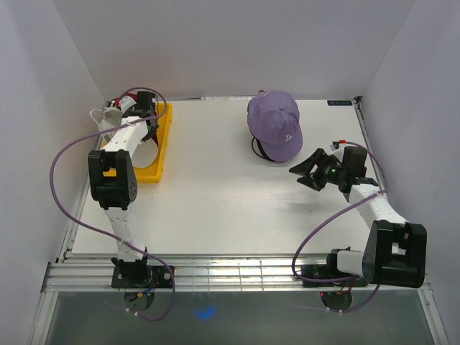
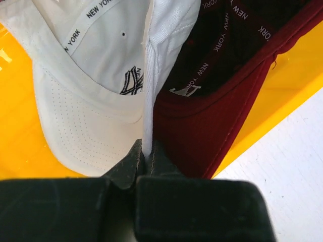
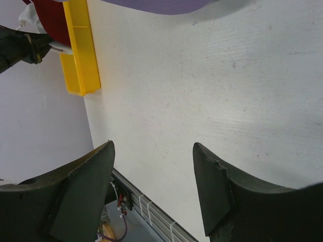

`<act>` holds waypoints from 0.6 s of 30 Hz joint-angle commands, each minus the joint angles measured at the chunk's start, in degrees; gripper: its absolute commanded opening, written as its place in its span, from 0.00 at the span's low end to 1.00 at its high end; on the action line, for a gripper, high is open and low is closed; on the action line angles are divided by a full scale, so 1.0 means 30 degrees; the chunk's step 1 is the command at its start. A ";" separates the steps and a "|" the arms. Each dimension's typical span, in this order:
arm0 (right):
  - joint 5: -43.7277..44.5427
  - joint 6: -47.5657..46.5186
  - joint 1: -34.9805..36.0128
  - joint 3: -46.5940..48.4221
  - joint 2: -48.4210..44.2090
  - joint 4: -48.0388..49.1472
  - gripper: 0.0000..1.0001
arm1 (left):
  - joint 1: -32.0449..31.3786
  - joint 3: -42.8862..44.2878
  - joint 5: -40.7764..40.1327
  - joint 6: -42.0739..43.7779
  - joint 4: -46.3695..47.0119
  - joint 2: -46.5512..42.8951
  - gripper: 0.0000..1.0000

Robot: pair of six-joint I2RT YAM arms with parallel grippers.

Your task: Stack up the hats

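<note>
- The purple cap (image 1: 275, 123) sits crown up at the far right of the table (image 1: 215, 208), with a small pale logo on its front. Only a thin curve of a black cap (image 1: 256, 149) shows beneath it.
- The white cap (image 2: 86, 91) and dark red cap (image 2: 212, 106) lie upside down, side by side in the yellow tray (image 2: 15, 126). "NEW YORK" tape lines their insides.
- The left gripper (image 2: 146, 157) is pinched tight on the white cap's edge.
- The right gripper (image 3: 154, 151) is spread wide and empty, just beside the purple cap.
- From above, the left arm hides most of the tray.

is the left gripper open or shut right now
Shut: the left gripper pinches an edge of the white hat between its closed fingertips, over the yellow tray.
</note>
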 commanded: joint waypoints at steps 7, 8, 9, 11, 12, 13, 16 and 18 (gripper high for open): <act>-0.0322 0.0133 0.0086 0.0442 -0.0478 0.0064 0.69 | 0.0314 0.0751 -0.0507 0.0292 -0.1803 -0.4268 0.00; -0.0351 0.0220 0.0115 0.0502 -0.0448 0.0064 0.69 | 0.0314 0.0839 -0.0362 0.0350 -0.1832 -0.4535 0.00; -0.0322 0.0250 0.0115 0.0531 -0.0477 0.0064 0.69 | 0.0314 0.0898 -0.0303 0.0438 -0.1919 -0.4769 0.00; -0.0351 0.0367 0.0115 0.0619 -0.0565 0.0093 0.69 | 0.0314 0.1102 -0.0302 0.0439 -0.2124 -0.5414 0.00; -0.0351 0.0397 0.0115 0.0648 -0.0565 0.0093 0.69 | 0.0314 0.1133 -0.0302 0.0410 -0.2212 -0.5619 0.00; -0.0351 0.0426 0.0115 0.0794 -0.0594 0.0064 0.69 | 0.0314 0.1162 -0.0331 0.0410 -0.2242 -0.5853 0.00; -0.0351 0.0514 0.0173 0.0999 -0.0595 -0.0083 0.69 | 0.0314 0.1191 -0.0215 0.0293 -0.2389 -0.6557 0.00; -0.0438 0.0689 0.0203 0.1175 -0.0594 -0.0112 0.69 | 0.0314 0.1249 -0.0069 0.0263 -0.2447 -0.7085 0.00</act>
